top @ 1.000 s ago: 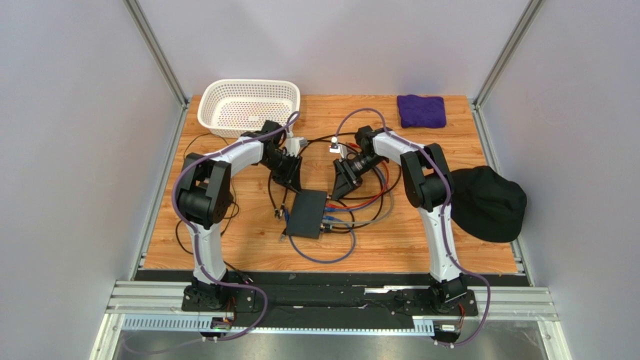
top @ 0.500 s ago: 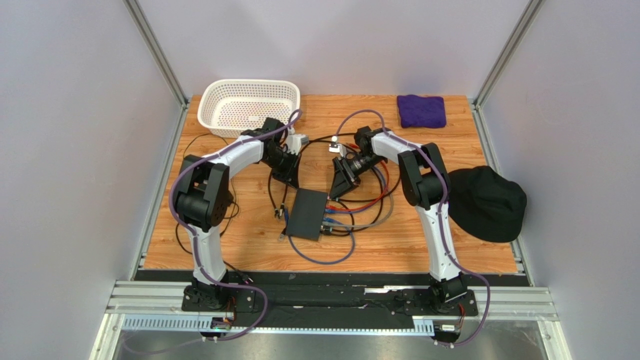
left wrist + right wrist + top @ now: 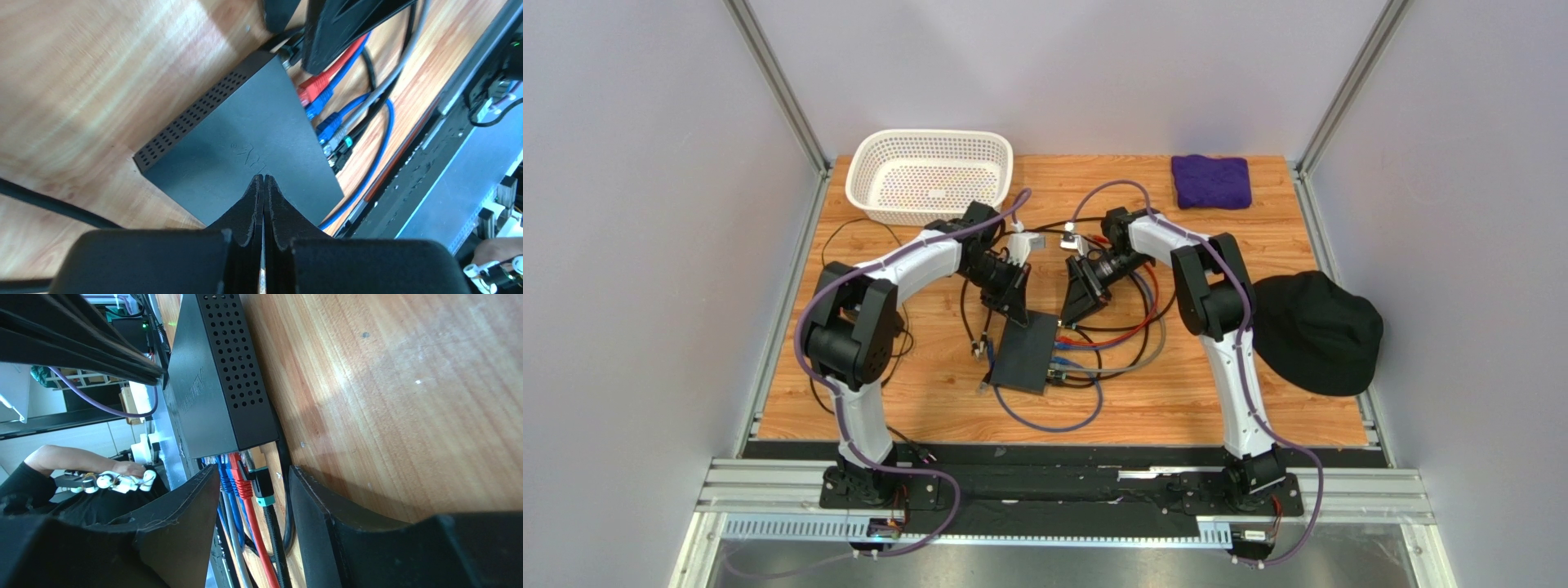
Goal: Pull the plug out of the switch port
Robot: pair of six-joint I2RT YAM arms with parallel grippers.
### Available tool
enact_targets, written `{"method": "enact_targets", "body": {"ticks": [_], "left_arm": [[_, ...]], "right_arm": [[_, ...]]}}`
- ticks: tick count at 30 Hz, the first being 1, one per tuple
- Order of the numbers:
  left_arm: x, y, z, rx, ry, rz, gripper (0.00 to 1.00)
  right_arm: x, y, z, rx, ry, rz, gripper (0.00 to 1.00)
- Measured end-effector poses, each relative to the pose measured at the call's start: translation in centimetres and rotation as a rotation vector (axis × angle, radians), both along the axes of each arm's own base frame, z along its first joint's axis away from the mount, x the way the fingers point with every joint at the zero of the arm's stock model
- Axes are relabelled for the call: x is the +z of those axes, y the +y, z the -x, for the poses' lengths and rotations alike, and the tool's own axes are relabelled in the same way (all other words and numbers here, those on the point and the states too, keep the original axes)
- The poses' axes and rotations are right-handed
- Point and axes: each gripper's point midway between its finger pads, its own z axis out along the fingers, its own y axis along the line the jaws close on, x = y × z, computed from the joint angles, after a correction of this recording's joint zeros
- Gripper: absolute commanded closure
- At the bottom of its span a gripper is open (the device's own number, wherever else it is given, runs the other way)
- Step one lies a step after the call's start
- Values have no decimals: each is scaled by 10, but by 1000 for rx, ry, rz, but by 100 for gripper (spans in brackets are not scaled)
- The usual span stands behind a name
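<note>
The switch (image 3: 1026, 352) is a flat black box in the middle of the table. Its top face (image 3: 245, 141) is in the middle of the left wrist view. My left gripper (image 3: 264, 179) is shut with nothing in it, tips over that top face near an edge; whether they touch it I cannot tell. Red (image 3: 242, 481), blue (image 3: 226, 474) and teal-banded black (image 3: 261, 485) plugs sit in the port row. My right gripper (image 3: 255, 474) is open, its jaws straddling those plugs without closing on any. From above, the right gripper (image 3: 1081, 300) hangs by the switch's far right corner.
Loose cables (image 3: 1100, 355) loop right and in front of the switch. A white basket (image 3: 928, 172) stands back left, a purple cloth (image 3: 1210, 180) back right, a black hat (image 3: 1318, 331) at the right edge. The small white things between the arms are the gripper cameras.
My left gripper has shut and moved right and nearer, from beside the switch's far end to over its top. The right gripper has barely moved.
</note>
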Motion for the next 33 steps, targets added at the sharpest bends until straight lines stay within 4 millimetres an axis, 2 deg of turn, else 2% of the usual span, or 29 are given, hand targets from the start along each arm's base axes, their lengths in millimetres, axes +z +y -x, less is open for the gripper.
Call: {"method": "enact_targets", "body": {"ticks": [7, 11, 15, 29, 33], "left_arm": [[-25, 12, 7, 35, 45, -96, 100], [-27, 11, 6, 48, 55, -105, 100], [-27, 9, 6, 53, 59, -107, 100], [-28, 5, 3, 54, 71, -96, 100], [-28, 5, 3, 53, 71, -96, 100]], "right_arm": [[-2, -1, 1, 3, 13, -3, 52], [-3, -1, 0, -1, 24, -10, 53], [-4, -2, 1, 0, 29, -9, 58], [-5, 0, 4, 6, 75, -27, 54], [-5, 0, 4, 9, 91, -25, 57]]}}
